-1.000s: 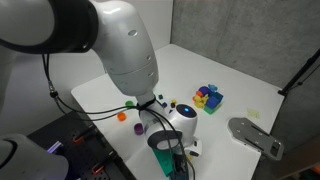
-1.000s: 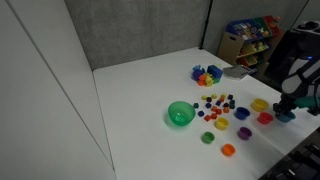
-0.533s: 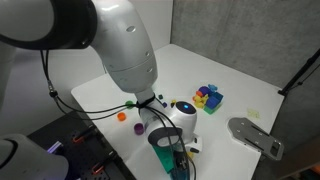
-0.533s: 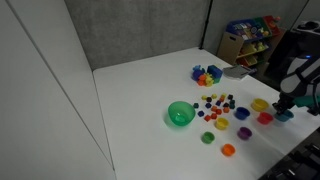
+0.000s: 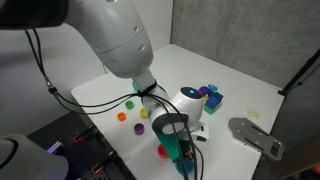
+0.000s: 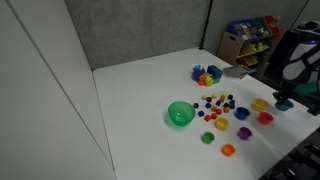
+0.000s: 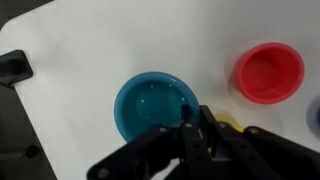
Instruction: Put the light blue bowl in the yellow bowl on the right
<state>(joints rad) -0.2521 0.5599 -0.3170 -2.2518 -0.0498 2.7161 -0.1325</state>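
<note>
My gripper [image 7: 190,128] is shut on the near right rim of the light blue bowl [image 7: 152,104], which fills the middle of the wrist view. A bit of the yellow bowl [image 7: 229,124] shows just right of my fingers; the rest is hidden behind them. In an exterior view my gripper [image 6: 283,99] holds the light blue bowl [image 6: 284,105] a little above the table at the far right, just right of the yellow bowl [image 6: 260,104]. In an exterior view the bowl [image 5: 177,150] hangs under my gripper [image 5: 181,148].
A red bowl [image 7: 268,72] lies to the right and shows in an exterior view [image 6: 265,118]. A big green bowl [image 6: 180,114], a purple bowl [image 6: 240,114], small cups and blocks [image 6: 215,104] and a toy pile [image 6: 206,75] are on the white table [image 6: 150,80].
My gripper has risen with the light blue bowl in it and shifted towards the yellow bowl. The other bowls have not moved.
</note>
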